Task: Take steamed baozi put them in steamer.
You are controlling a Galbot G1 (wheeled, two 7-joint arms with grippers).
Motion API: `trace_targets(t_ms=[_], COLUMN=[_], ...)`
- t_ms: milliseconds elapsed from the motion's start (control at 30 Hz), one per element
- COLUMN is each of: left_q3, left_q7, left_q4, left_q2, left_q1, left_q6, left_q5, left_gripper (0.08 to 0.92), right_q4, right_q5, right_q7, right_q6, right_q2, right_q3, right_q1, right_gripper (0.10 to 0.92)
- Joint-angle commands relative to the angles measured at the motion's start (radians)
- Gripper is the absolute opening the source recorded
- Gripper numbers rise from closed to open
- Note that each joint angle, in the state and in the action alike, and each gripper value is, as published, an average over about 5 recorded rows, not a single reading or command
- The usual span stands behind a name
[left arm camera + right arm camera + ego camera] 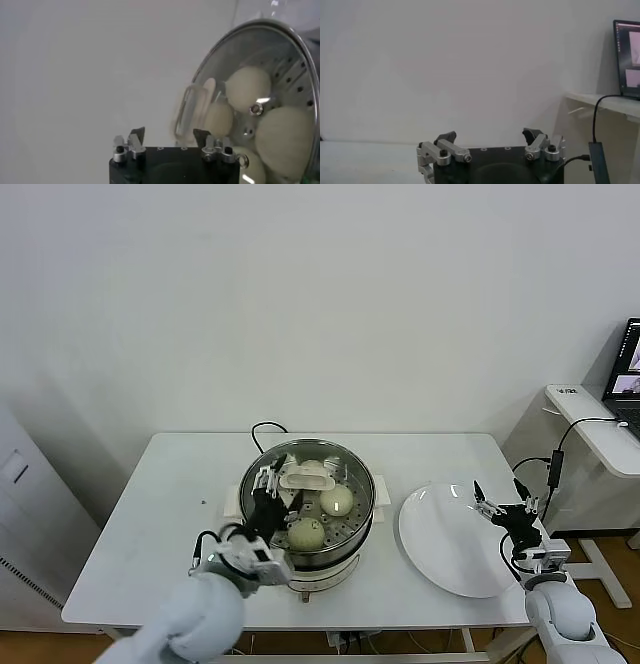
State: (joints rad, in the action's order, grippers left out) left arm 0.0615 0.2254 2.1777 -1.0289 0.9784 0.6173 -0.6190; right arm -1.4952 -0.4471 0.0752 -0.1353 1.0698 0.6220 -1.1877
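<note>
The steamer (307,509) stands near the middle of the white table (150,514), toward its front edge, and its glass lid (305,484) with a white handle (305,478) sits on top of it. Through the glass the head view shows two steamed baozi (337,501) clearly on the perforated tray; the left wrist view, looking in through the lid, shows at least three pale buns (248,89) inside, and a fourth may be the one cut off at that picture's lower edge, though that cannot be told for sure. The white plate (450,544) lies beside the steamer toward the table's right front corner and carries no bun. The left gripper (263,496) hovers at the lid's left side, jaws spread wide with nothing between them, apart from the handle. The right gripper (500,506) hangs over the plate's right rim, jaws wide too and holding nothing. Judging by the bare plate and the covered pot, the loading looks done or all but done; little seems left beyond drawing the arms away.
</note>
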Motion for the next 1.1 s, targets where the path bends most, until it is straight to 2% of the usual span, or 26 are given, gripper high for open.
trace_targets(t_ms=[33,100,233,367,500,733,900,1100], left_q3=[-0.478,-0.560,-0.655,-0.680,-0.677,-0.628,-0.639,-0.648], left_q7=[-0.155,-0.187,-0.232,-0.236,-0.224,-0.237,-0.220,-0.213], left_q4=[0.064,0.014,-0.130,-0.295,-0.395,-0.454,-0.495,-0.491], left_q2=[-0.004,-0.015,-0.016,0.006,0.026,0.030,-0.006,-0.024], left_q1=[0.022,0.031,0.066,0.131,0.179,0.199,0.202,0.226], left_q6=[-0.218,-0.213,-0.231,-0.277,-0.320,-0.352,-0.358,-0.352], left_q5=[1.272,1.346,1.326,1.237,1.199,1.125,1.036,1.050], left_gripper=[0.785,0.809,0.822,0.823,0.823,0.823,0.823,0.823], right_q4=[-0.059,-0.073,-0.086,-0.092,-0.111,-0.133,-0.132,-0.133], right_q5=[-0.071,-0.089,-0.098,-0.052,-0.070,-0.086,-0.080,-0.082], right_q7=[-0.002,0.003,0.012,0.009,-0.004,-0.012,-0.014,-0.015], right_q6=[0.057,0.067,0.070,0.073,0.108,0.120,0.117,0.117], right_q2=[-0.024,-0.034,-0.047,-0.052,-0.053,-0.051,-0.049,-0.048], right_q3=[-0.017,-0.020,-0.016,-0.007,-0.008,-0.014,-0.016,-0.017], right_q1=[-0.017,-0.024,-0.029,-0.033,-0.046,-0.059,-0.069,-0.078], right_gripper=[0.823,0.823,0.823,0.823,0.823,0.823,0.823,0.823])
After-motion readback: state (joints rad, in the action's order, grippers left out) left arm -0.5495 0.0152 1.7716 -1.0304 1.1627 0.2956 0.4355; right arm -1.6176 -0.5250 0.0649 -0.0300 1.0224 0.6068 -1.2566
